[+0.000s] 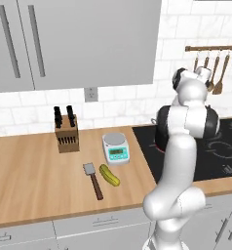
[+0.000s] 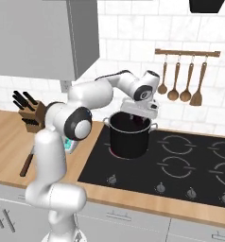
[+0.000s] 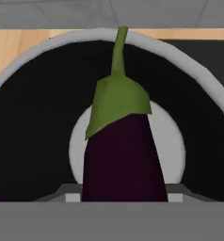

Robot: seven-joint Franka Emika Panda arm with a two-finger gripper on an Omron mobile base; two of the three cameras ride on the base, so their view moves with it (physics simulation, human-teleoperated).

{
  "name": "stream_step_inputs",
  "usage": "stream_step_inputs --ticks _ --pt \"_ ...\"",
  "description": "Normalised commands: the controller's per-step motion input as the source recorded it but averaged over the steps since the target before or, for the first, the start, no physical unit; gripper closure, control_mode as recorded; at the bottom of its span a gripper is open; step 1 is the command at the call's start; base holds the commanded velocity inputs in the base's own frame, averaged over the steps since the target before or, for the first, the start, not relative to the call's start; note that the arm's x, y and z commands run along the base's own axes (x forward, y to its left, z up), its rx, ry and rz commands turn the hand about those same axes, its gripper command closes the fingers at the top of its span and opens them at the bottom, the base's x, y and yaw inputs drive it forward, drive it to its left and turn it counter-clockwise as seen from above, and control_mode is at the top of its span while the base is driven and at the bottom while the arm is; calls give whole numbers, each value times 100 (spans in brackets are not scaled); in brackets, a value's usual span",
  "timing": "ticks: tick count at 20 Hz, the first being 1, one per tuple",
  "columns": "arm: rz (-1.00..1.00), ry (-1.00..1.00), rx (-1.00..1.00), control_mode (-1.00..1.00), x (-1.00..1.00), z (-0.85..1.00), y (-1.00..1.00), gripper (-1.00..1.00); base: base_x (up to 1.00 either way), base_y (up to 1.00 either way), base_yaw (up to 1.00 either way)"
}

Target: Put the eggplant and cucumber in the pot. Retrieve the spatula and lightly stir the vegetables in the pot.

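A dark purple eggplant point(image 3: 121, 160) with a green cap hangs right in front of the hand camera. My gripper point(image 2: 136, 115) is shut on it just above the mouth of the black pot point(image 2: 128, 137); the fingertips show on either side of the eggplant. In the hand view the pot's grey rim point(image 3: 34, 54) rings the eggplant and its pale bottom shows below. The pot stands on the cooktop's left burner. The yellow-green cucumber point(image 1: 109, 175) lies on the wooden counter, beside the spatula point(image 1: 92, 180), whose grey blade points away from the counter's front edge.
A kitchen scale point(image 1: 115, 148) and a knife block point(image 1: 67, 132) stand behind the cucumber. The black cooktop point(image 2: 180, 163) stretches to the right of the pot. Wooden spoons and a turner point(image 2: 180, 85) hang on a wall rail. Grey cabinets point(image 1: 79, 39) hang overhead.
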Motion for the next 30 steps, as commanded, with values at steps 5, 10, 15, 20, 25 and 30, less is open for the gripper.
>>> stream_step_inputs --ticks 5,10,15,20,25,30 --pt "0 0 2 -100 15 -45 1 100 0 0 0" --pt "0 0 0 -100 9 -24 39 100 0 0 0" --pt "0 0 -2 -100 -3 -22 52 100 0 0 0" --pt "0 0 -6 -100 -30 -25 46 100 0 0 0" --pt "0 -2 -8 -100 -43 -22 26 100 0 0 0" --pt "0 -6 -9 -100 -3 -31 13 100 0 0 0"
